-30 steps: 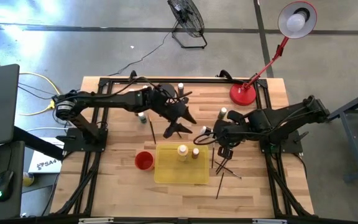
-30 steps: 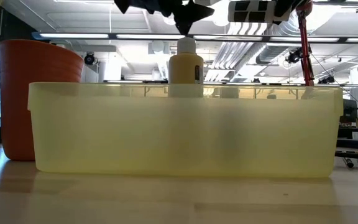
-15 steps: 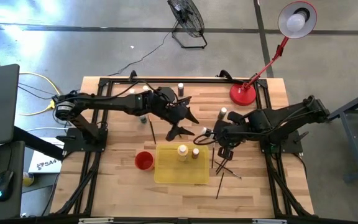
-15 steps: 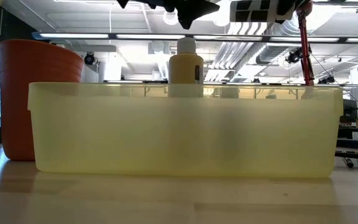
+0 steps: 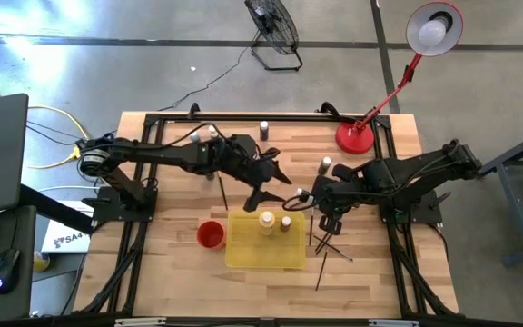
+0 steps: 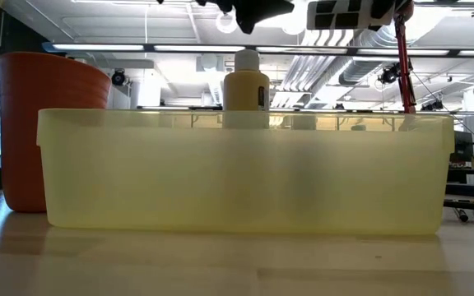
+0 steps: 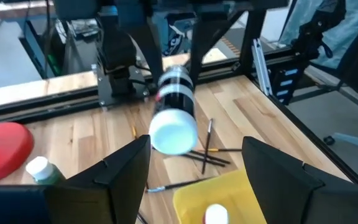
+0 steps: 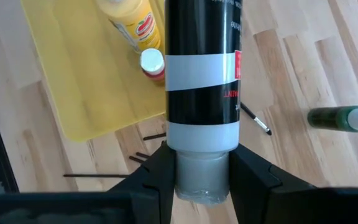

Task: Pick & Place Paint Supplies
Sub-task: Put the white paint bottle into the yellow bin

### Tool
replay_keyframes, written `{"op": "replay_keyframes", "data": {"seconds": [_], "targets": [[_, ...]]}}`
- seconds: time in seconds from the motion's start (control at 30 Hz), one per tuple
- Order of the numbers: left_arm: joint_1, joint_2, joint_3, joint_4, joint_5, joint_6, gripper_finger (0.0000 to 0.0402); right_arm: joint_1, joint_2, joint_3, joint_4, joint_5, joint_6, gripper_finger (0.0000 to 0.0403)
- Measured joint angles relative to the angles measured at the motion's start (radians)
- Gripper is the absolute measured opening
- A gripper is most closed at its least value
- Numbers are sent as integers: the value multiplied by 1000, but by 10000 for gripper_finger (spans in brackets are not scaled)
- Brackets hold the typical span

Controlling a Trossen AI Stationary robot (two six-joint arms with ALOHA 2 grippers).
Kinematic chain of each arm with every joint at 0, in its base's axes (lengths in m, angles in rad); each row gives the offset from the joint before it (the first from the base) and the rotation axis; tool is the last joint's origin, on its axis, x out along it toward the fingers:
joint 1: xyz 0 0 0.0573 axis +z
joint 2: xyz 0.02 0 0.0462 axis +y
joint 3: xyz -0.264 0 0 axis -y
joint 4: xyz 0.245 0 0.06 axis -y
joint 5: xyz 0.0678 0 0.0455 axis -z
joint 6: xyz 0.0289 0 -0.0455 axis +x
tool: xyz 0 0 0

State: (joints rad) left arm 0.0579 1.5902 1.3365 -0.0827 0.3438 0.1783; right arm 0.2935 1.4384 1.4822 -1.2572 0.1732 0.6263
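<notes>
A large yellowish paint bottle (image 5: pixel 266 221) with a pale cap stands upright inside the yellow tray (image 5: pixel 243 255), near its far edge, and a smaller reddish-brown bottle (image 5: pixel 286 222) with a white cap stands just beside it. A black bottle (image 8: pixel 202 74) with white bands lies level in the air, clamped at its pale cap end, just off the tray's far right corner. A dark green bottle (image 5: pixel 325 166) stands well beyond the tray, and another small bottle (image 5: pixel 263 129) stands farther still. Several thin dark paintbrushes (image 5: pixel 330 247) lie crossed on the wood beside the tray's right edge.
</notes>
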Motion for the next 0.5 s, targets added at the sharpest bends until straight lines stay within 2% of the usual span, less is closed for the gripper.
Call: {"op": "replay_keyframes", "data": {"seconds": [0.5], "targets": [[-7,20,-1,-14,-77,-2,251,-1,0,0,35,-20,-56,106]]}}
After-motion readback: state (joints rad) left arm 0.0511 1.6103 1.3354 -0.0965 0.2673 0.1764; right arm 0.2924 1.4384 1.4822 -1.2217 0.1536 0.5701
